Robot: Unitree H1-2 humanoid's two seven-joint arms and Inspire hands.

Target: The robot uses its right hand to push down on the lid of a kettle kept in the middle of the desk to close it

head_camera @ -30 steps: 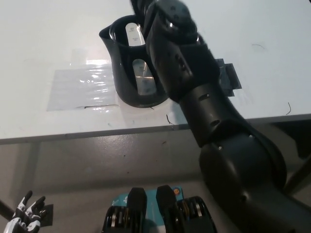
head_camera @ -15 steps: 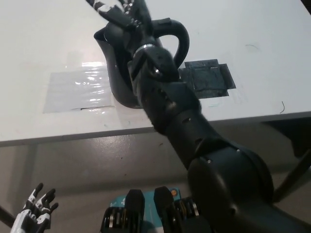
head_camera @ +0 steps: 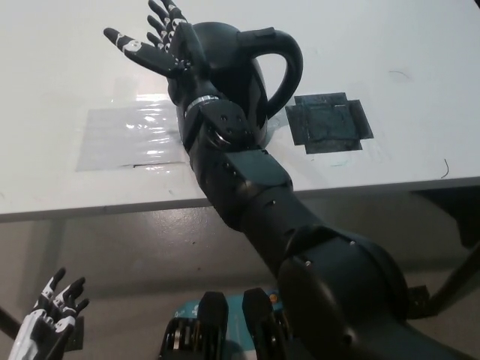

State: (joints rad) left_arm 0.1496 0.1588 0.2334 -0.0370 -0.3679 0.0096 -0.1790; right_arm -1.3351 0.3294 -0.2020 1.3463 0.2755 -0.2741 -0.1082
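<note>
Since a moment ago the lid has gone from standing open to sitting down flat on the kettle (head_camera: 240, 75), and the black arm has swung off to the kettle's left. Down at the lower left, below the surface edge, the white left robot hand (head_camera: 52, 315) rests with its fingers spread, holding nothing. On the white surface (head_camera: 60, 75) lies a clear shiny patch of tape (head_camera: 127, 139), bare room round it except at its right end, by the kettle. Above it the right robot hand (head_camera: 161, 45) hovers with fingers fanned wide — empty, at the kettle's upper left, whether it touches the lid I cannot tell. The kettle stands upright in the middle of the surface, closed, so its inside is hidden; its handle (head_camera: 289, 64) arches to the right. Just right of it sits a dark square pad (head_camera: 330, 124), apart from the kettle and near the front edge — open surface beyond.
</note>
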